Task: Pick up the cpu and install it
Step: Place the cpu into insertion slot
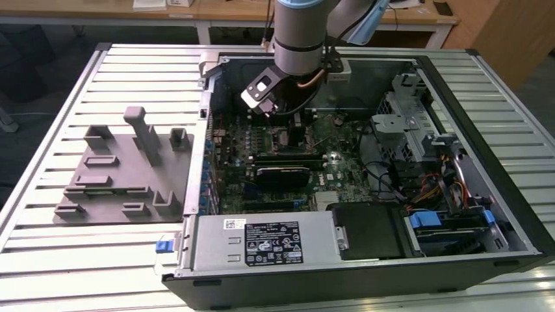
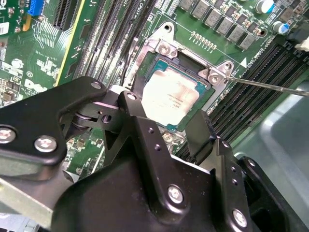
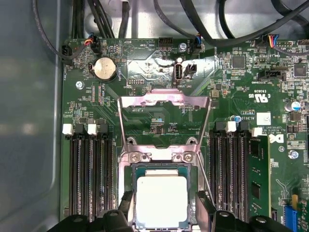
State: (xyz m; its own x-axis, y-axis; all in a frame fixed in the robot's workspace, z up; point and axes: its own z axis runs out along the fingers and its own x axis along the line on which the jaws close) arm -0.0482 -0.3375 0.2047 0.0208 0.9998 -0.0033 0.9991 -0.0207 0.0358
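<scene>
Motherboard socket (image 3: 145,157), cpu (image 3: 161,200) flat, plate upward

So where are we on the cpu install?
Done: the cpu looks seated flat in the socket. In hand: the gripper sits right over it. Left: the load plate stands open and the lever is unlatched, so nothing clamps the cpu yet.

Arm (image 1: 299,32) comes down near-vertical in the exterior view; wrist angled slightly; gripper (image 1: 275,109) at its low end, pointing down; in the second wrist view both black fingers (image 2: 130,104) spread apart, jaws parted, nothing clamped.
</scene>
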